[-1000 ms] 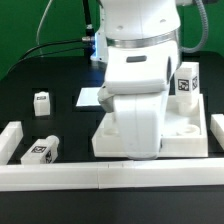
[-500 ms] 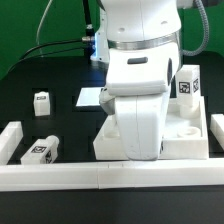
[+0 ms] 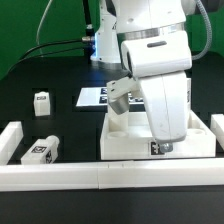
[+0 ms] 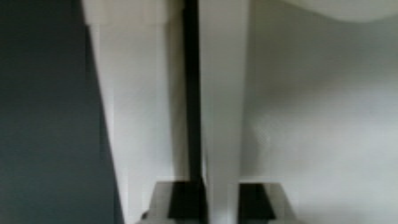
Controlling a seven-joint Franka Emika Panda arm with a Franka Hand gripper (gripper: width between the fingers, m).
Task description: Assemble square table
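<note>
Black table [image 3: 70,125]; arm [image 3: 160,70] bent low over the square table's slab [image 3: 122,140], which lies just behind the long wall [image 3: 90,176]. An upright leg [image 3: 42,102] and a lying leg [image 3: 40,151] rest well apart from it, toward the exterior view's left. The pincer [image 4: 217,200] is closed narrow, the slab's raised edge held. Likely hazard: the low arm swinging sideways and shoving the slab askew.

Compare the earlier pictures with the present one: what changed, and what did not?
The arm swung toward the exterior view's right and turned its wrist, uncovering the marker board and hiding the tagged leg standing on the slab. The two loose legs, one standing, one lying, stayed put.
</note>
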